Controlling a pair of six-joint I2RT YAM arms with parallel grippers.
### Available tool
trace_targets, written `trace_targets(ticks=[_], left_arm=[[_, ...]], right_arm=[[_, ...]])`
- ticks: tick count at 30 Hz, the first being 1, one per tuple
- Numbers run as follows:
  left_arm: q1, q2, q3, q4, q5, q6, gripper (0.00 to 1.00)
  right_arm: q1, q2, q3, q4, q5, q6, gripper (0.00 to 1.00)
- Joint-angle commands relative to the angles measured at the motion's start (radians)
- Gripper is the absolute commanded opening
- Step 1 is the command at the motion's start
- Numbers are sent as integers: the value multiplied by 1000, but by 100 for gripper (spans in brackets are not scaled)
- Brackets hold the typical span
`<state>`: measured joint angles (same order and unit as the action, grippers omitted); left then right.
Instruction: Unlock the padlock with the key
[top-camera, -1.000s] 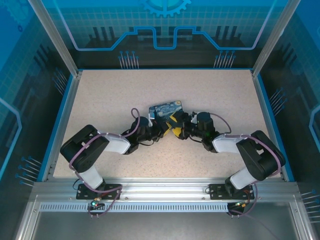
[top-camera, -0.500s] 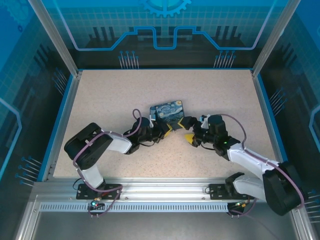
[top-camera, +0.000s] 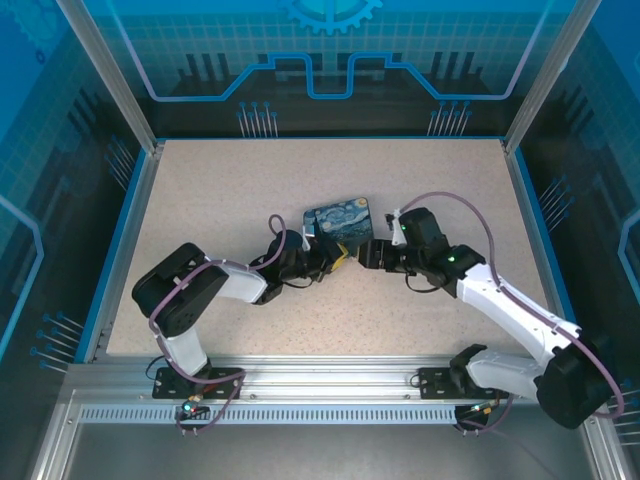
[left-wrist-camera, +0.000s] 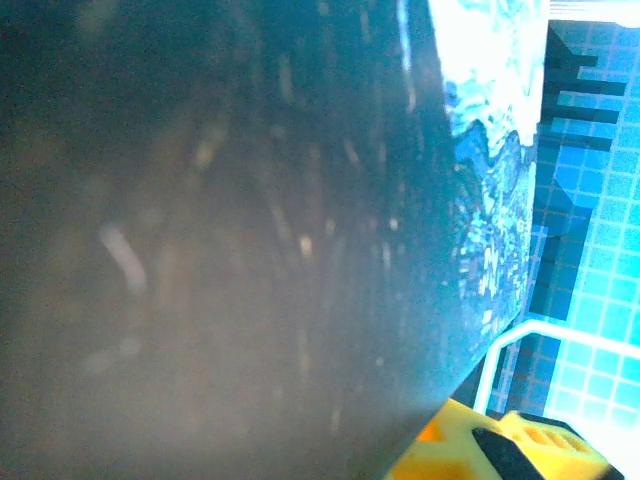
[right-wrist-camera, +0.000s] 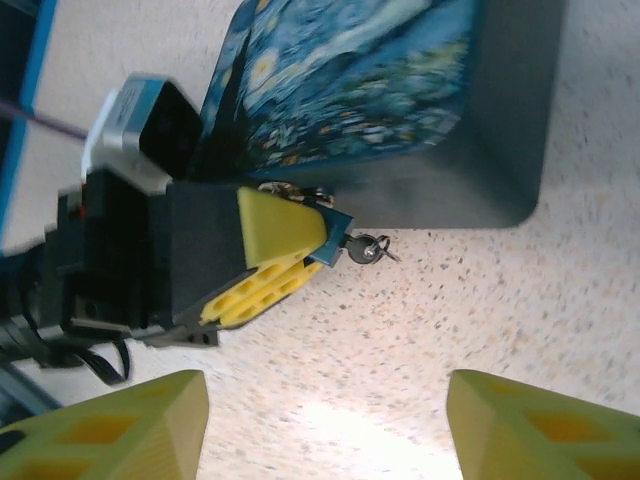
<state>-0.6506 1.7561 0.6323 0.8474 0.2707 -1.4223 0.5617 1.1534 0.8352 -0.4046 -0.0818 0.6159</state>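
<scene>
Box w/ starry-night lid (top-camera: 338, 221) sits approx mid-table, turned at an angle to the table edges; blue/yellow swirl print on top, plain dark sides, rounded corner. Lt wrist cam: its dark side v. close, blurry, faint scuffs, print strip at upper rt. Tabletop (top-camera: 440, 190) beige speckled, blue rim (top-camera: 127, 240) round it. Back panel (top-camera: 330, 60) translucent blue, circuit-style lines + gear graphic. Aluminium rail (top-camera: 320, 385) along near edge

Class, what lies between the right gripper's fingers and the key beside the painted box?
Nothing but bare speckled table: the right wrist view shows it between the right gripper and the key.
</scene>
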Motion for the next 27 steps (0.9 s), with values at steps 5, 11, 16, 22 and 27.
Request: trace_targets(ticks=[5, 11, 16, 22, 27], left_arm=[[6, -152, 57, -280, 59, 25, 0], [19, -198, 134, -521, 87, 123, 0], [20, -159, 183, -573, 116, 140, 0], [20, -131, 222, -601, 128, 158, 0], [22, -116, 247, -628, 143, 177, 0]], right_arm=[[70, 75, 38, -43, 152, -142, 46], [78, 14, -30, 24, 150, -142, 43], [95, -23, -54, 50, 140, -183, 41], [125, 18, -35, 63, 163, -245, 39], [138, 88, -11, 70, 195, -298, 36]])
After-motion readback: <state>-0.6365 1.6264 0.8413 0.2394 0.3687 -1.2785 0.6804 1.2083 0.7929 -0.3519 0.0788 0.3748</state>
